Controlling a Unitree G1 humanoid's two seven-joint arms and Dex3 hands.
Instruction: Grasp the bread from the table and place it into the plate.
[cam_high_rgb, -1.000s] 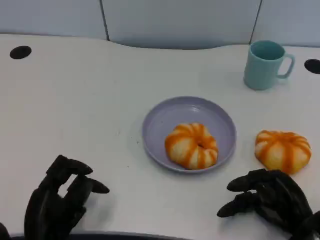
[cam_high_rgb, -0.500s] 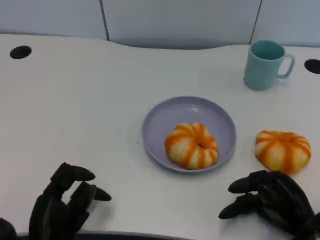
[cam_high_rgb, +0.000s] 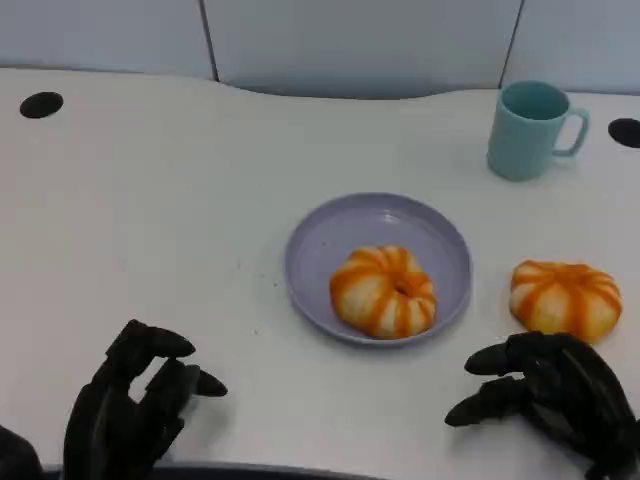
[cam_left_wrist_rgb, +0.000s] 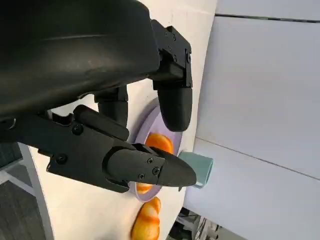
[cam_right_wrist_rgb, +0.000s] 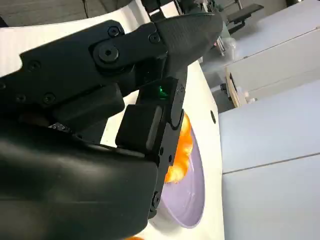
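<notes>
One bread (cam_high_rgb: 565, 301) lies on the white bench (cam_high_rgb: 150, 220) at three o'clock of the lilac plate (cam_high_rgb: 330, 240), which already carries a second bread (cam_high_rgb: 383, 290). The right hand (cam_high_rgb: 545, 395), empty with fingers apart, sits just at six o'clock of the loose bread, likely poised to take it. The left hand (cam_high_rgb: 135, 400) idles empty and loosely spread at the near edge, and a teal mug (cam_high_rgb: 530, 130) stands at one o'clock before pale wall panels.

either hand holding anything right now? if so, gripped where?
Nothing is held. The left hand and right hand are both empty with fingers apart. One bread lies in the plate; the other bread sits on the table, ungrasped.
</notes>
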